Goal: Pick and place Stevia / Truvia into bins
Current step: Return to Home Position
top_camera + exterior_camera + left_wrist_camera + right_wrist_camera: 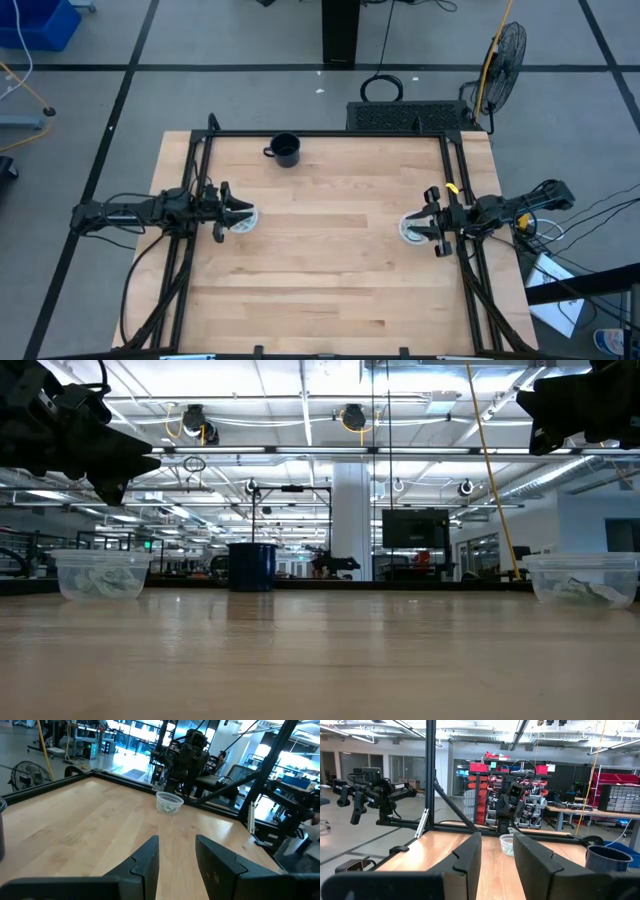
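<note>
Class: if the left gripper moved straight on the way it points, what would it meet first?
Likely the right arm; the left gripper is high enough to pass over the far bin.

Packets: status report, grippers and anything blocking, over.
Left gripper open, above left bin. Right gripper open, above right bin. Packets in both bins, none seen loose on table. Mug at far edge, clear.

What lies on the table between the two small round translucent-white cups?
Nothing: in the high view, only bare wooden tabletop stretches from the left translucent cup to the right cup. The black mug stands farther back, off that line.
</note>
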